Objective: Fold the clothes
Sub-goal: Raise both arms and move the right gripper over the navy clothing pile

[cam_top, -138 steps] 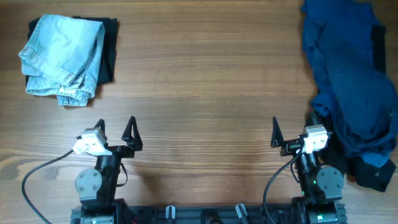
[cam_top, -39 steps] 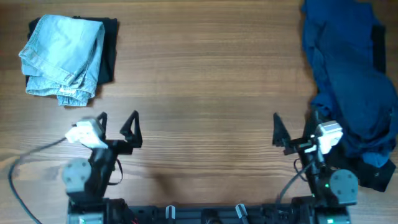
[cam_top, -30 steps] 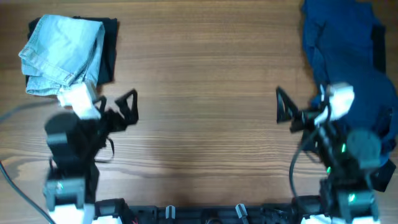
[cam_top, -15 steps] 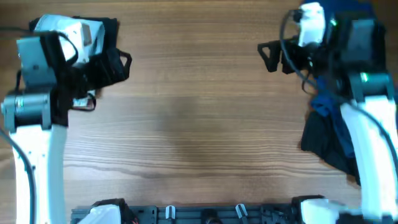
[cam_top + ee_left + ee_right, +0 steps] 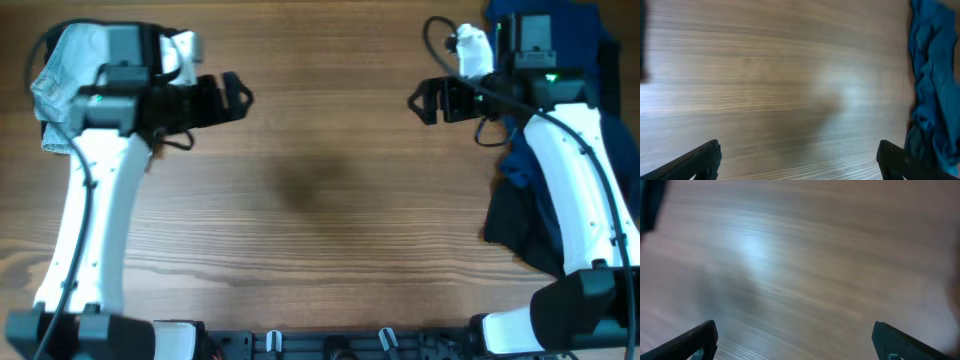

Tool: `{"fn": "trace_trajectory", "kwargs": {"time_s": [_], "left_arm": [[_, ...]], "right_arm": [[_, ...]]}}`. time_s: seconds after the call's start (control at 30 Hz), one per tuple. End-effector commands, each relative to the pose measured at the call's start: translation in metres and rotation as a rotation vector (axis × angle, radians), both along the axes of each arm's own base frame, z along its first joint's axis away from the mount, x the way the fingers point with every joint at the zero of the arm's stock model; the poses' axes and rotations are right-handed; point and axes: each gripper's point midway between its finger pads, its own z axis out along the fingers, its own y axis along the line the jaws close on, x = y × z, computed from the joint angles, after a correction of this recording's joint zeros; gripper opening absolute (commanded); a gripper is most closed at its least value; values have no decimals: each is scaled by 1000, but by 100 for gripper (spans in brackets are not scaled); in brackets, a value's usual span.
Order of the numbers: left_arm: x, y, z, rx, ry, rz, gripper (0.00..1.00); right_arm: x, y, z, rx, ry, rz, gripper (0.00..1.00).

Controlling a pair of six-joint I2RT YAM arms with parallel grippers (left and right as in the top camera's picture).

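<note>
A heap of unfolded blue clothes [image 5: 600, 110] lies at the table's right edge, partly hidden by my right arm; it also shows in the left wrist view [image 5: 935, 80]. Folded light-blue jeans [image 5: 60, 70] on a dark garment sit at the far left, mostly covered by my left arm. My left gripper [image 5: 232, 97] is open and empty, raised over the bare wood right of the jeans. My right gripper [image 5: 425, 100] is open and empty, raised left of the blue heap. Both wrist views show open fingertips over bare wood [image 5: 800, 280].
A black garment [image 5: 520, 235] lies at the lower end of the blue heap on the right. The wooden table [image 5: 320, 200] lies between the two arms. The arm bases stand at the front edge.
Both arms have risen from their rest pose at the front edge and swung to the far part of the table. Both grippers now point inward and stay open.
</note>
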Motion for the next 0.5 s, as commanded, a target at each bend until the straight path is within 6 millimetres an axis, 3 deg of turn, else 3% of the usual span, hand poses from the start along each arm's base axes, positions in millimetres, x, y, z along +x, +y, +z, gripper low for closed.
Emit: {"fn": "trace_trajectory", "kwargs": {"time_s": [0.0,0.13,0.27,0.47], "left_arm": [[6,-39,-9,54,-28,-121,100],[10,-67,-15,138,-72,-156,99],[13,-91,-11,176,-128,-154,99],[12,-115,-3,159,-182,-195,99]], "right_arm": [[-4,-92,-10,-67,116,-530,100],[-19,-142,-19,-75,159,-680,96],[-29,-177,-40,-152,159,-681,90],[-25,-199,-68,-215,105,-698,86]]}}
